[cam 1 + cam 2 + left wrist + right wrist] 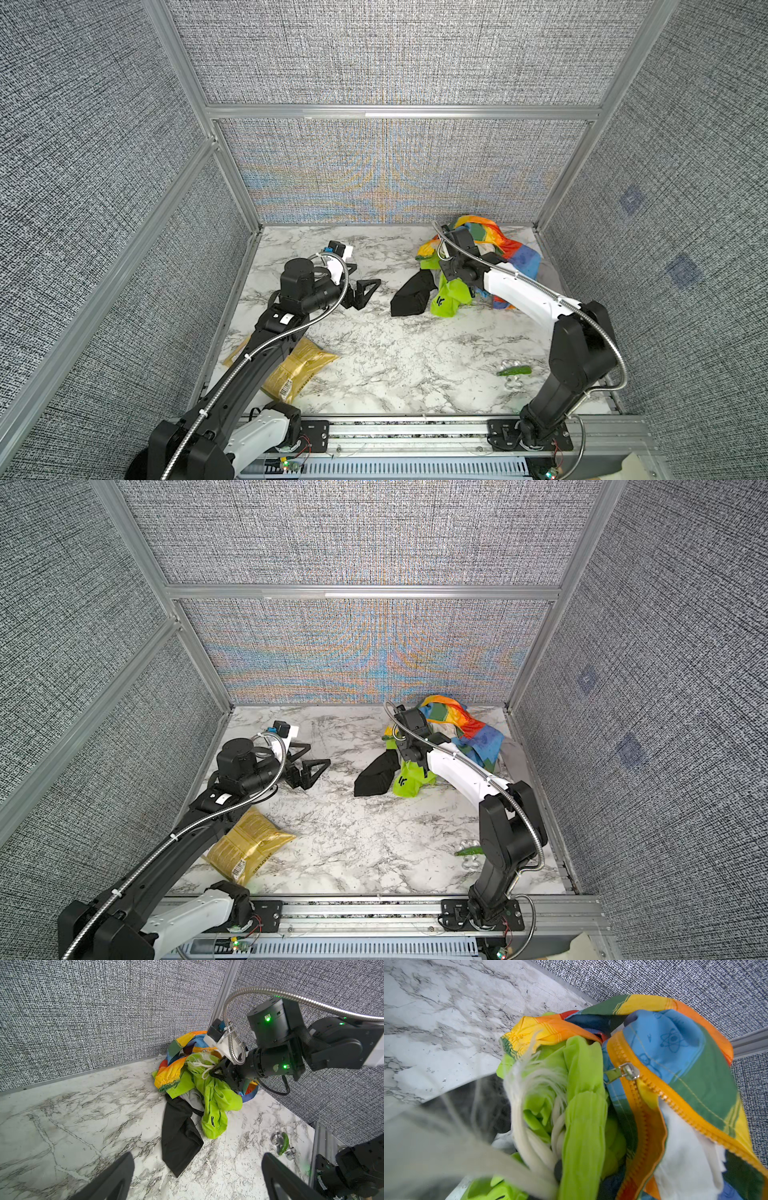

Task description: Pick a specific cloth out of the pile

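Note:
The cloth (216, 1095), lime green with white drawstrings, hangs from the front of the pile (172, 1072), a heap led by a rainbow-block fabric at the back right corner. My right gripper (214, 1071) is shut on the cloth's gathered top edge and drawstrings. The lower part drapes down onto the marble. In the right wrist view the cloth (583, 1115) fills the middle, beside the rainbow fabric's orange zipper (629, 1072). In both top views the cloth (446, 297) (409, 783) shows under the right wrist. My left gripper (361, 291) (197, 1178) is open with nothing in it, left of the pile.
A black cloth (413, 293) (178, 1132) lies flat just left of the green one. A grey cloth (548, 274) sits at the pile's right edge. A yellow packet (299, 365) lies under the left arm. A small green item on clear plastic (515, 370) is at the front right.

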`<action>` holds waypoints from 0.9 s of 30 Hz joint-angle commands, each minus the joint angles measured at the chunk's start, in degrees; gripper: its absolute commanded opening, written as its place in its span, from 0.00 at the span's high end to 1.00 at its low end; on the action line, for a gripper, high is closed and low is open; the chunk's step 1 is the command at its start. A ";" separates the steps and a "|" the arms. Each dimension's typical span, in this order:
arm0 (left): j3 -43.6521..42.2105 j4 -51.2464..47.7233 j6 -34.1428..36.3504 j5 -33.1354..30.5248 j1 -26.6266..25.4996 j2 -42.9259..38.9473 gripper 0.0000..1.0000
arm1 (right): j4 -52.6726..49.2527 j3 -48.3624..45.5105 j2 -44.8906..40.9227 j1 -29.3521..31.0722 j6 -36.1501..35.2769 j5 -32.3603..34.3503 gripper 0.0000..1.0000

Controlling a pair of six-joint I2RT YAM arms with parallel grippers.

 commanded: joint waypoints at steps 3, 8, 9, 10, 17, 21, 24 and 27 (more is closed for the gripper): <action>0.26 1.51 -0.01 0.26 -0.01 0.07 0.01 | 0.18 2.36 -2.24 -0.13 1.68 -1.90 0.94; 0.27 1.55 0.03 0.17 -0.07 0.07 0.01 | -1.49 4.29 -4.46 -0.19 2.14 -3.81 0.94; 0.30 1.50 0.03 0.17 -0.09 0.07 0.01 | -1.80 4.61 -4.80 -0.21 2.27 -4.27 0.94; 0.35 1.44 0.03 0.17 -0.09 0.07 0.01 | -2.01 4.74 -5.14 -0.25 2.23 -4.64 0.94; 0.26 1.48 0.03 0.00 -0.08 0.02 0.01 | -2.57 4.97 -6.92 -0.28 2.93 -8.36 0.94; 0.26 1.55 0.03 -0.18 -0.05 -0.11 0.01 | -2.35 4.76 -7.52 -0.37 3.02 -9.56 0.94; 0.26 1.45 0.03 -0.18 -0.09 -0.11 0.01 | -2.07 4.66 -8.36 -0.39 3.24 -10.62 0.94; 0.26 1.55 0.04 -0.18 -0.09 -0.22 0.01 | -1.79 4.66 -9.23 -0.41 3.45 -11.45 0.94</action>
